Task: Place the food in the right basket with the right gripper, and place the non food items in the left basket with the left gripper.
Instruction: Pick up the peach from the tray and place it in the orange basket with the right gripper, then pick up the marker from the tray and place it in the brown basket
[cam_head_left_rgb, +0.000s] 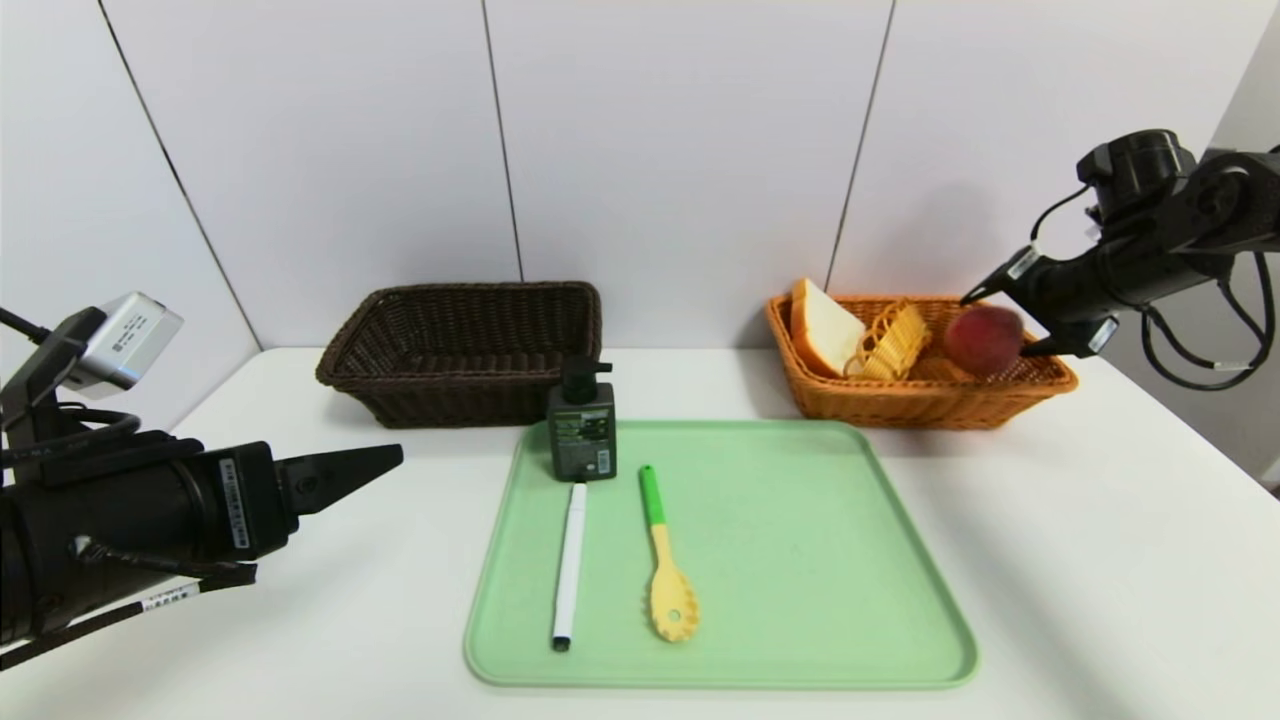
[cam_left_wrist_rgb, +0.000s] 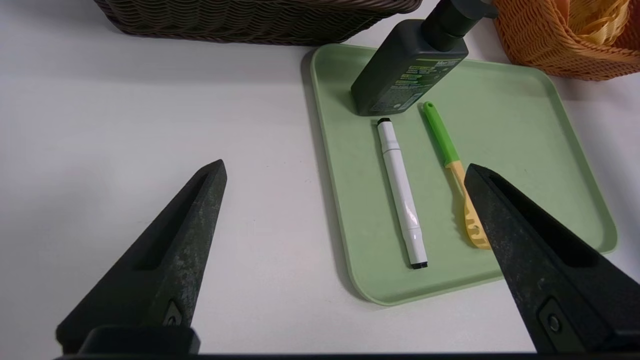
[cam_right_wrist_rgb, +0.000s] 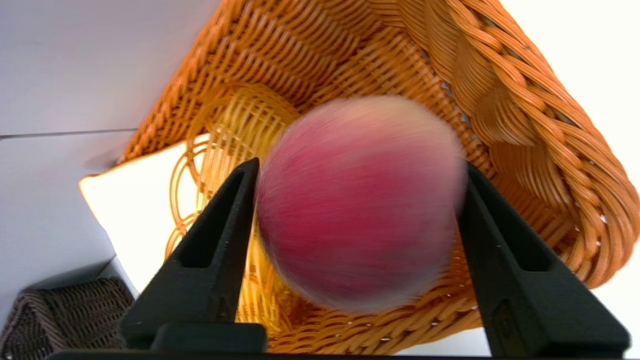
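Over the right basket, the right pincer brackets a blurred red peach; whether it grips or has let go is unclear. On the green tray lie the rigid pump bottle, best pinched across its flat sides, the marker and the spoon. The left pincer hangs wide open and empty.

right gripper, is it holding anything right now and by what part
A red peach sits between the right gripper's fingers, flanked at its widest sides over the right basket; it is blurred, so a firm grip cannot be told. The left gripper holds nothing.
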